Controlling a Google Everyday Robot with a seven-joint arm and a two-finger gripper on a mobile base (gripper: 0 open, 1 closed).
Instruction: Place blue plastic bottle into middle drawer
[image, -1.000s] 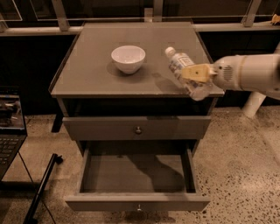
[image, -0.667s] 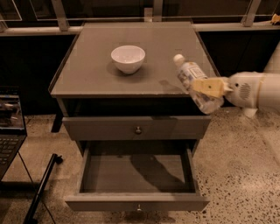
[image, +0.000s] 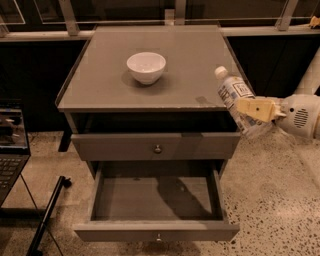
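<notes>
My gripper (image: 250, 111) comes in from the right and is shut on the blue plastic bottle (image: 232, 93), a small clear bottle with a white cap and a pale label. The bottle is tilted, cap up and to the left, held in the air just off the cabinet's right front corner. The middle drawer (image: 156, 231) is pulled open below, its grey inside bare, its small knob at the front. The bottle is above and to the right of the open drawer.
A white bowl (image: 146, 67) sits on the cabinet top (image: 100, 85). The knobbed drawer above (image: 157, 147) is shut. A laptop (image: 10, 145) stands at the left edge and a dark pole (image: 46, 216) leans on the floor at lower left. Speckled floor lies to the right.
My gripper has carried the bottle from over the cabinet top's right side outward to the right and lower, past the cabinet's right front corner.
</notes>
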